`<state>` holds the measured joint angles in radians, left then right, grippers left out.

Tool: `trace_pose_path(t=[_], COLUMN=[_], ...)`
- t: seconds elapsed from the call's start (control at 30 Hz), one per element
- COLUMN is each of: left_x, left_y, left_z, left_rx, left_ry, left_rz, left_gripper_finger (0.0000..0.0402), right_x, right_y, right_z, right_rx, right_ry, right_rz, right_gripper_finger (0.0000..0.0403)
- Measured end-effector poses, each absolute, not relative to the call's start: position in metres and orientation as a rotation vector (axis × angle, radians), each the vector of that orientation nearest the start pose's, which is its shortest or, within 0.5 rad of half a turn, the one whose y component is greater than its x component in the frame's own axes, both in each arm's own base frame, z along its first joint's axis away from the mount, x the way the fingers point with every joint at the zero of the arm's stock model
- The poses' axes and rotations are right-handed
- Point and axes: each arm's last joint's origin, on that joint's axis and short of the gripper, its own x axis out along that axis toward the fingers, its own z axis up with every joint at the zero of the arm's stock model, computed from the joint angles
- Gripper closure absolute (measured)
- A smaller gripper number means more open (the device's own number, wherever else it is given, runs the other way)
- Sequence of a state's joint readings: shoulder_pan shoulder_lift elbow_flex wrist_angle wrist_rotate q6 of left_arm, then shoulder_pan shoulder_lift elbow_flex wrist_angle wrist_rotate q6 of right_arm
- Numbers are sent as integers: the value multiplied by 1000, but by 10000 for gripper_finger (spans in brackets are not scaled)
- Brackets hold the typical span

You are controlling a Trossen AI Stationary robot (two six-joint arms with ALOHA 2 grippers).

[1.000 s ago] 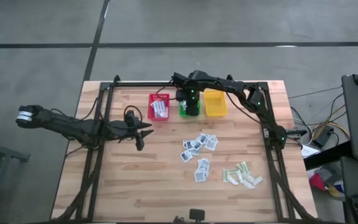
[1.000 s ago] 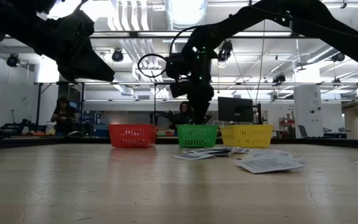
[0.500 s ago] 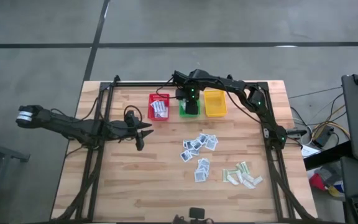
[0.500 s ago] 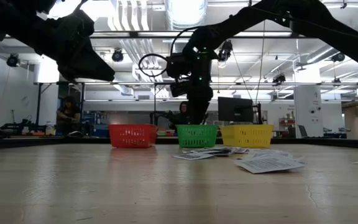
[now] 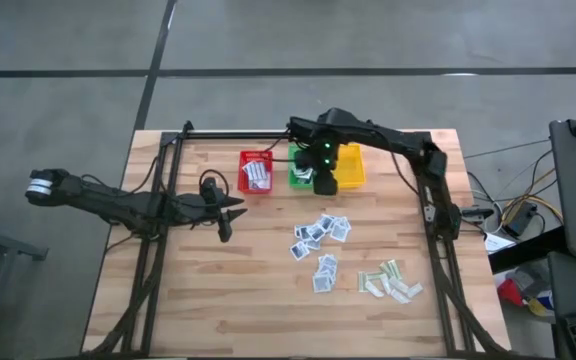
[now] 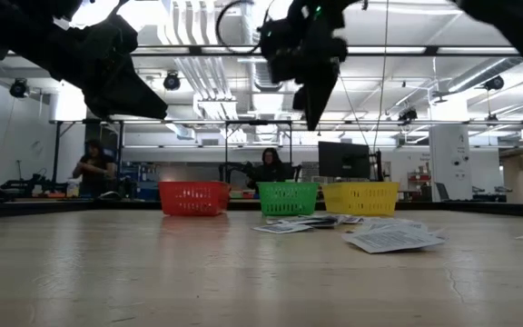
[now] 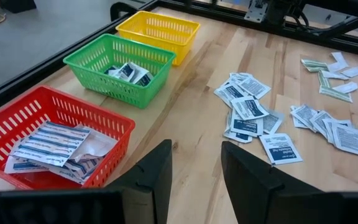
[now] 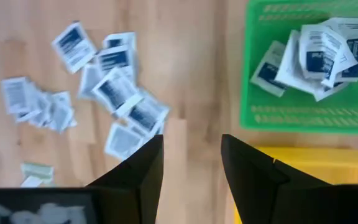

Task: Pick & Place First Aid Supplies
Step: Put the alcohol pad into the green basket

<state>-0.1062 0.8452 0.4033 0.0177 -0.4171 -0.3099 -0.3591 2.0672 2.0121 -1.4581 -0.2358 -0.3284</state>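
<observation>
The first aid supplies lie in groups. Square white-blue packets [image 5: 318,238] are scattered mid-table, and pale green-beige strips [image 5: 390,282] lie nearer the right front. Oblong white packets fill the red basket [image 7: 48,144]. More square packets [image 8: 312,53] lie in the green basket [image 8: 253,115]. My right gripper [image 8: 191,168] hangs open and empty, high above the table by the near edge of the green and yellow baskets [image 5: 325,180]. My left gripper [image 7: 194,180] is open and empty over the table's left half [image 5: 230,212].
Red [image 5: 256,172], green [image 5: 296,172] and yellow [image 5: 352,160] baskets stand in a row at the table's far middle. A black frame [image 5: 158,200] runs along the table's sides. People sit at desks in the room beyond.
My right gripper has risen out of the green basket, well above its rim. It has also shifted a little toward the table's near and right edges.
</observation>
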Motion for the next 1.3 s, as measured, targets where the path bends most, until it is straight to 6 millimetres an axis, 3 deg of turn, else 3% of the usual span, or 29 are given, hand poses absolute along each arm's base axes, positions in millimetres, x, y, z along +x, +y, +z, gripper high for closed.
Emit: trace_pose_path(t=[0.2,0.5,0.87,1.07,1.3], left_x=[178,178,178,178,178], left_y=[-7,-7,-7,-7,-7], left_z=[211,211,211,211,211], left_rx=[-191,-190,-192,-192,-194], left_ry=[363,365,362,362,362], left_rz=[367,367,367,367,368], left_gripper_finger=[268,268,268,268,268], right_x=[352,308,279,275,276], right_y=[-89,-37,-21,-10,-1], right_z=[301,291,246,219,206], right_rx=[99,131,244,104,12], right_ry=[1369,1212,1205,1226,1178], right_rz=[204,157,88,207,277], right_gripper_finger=[259,263,275,274,280])
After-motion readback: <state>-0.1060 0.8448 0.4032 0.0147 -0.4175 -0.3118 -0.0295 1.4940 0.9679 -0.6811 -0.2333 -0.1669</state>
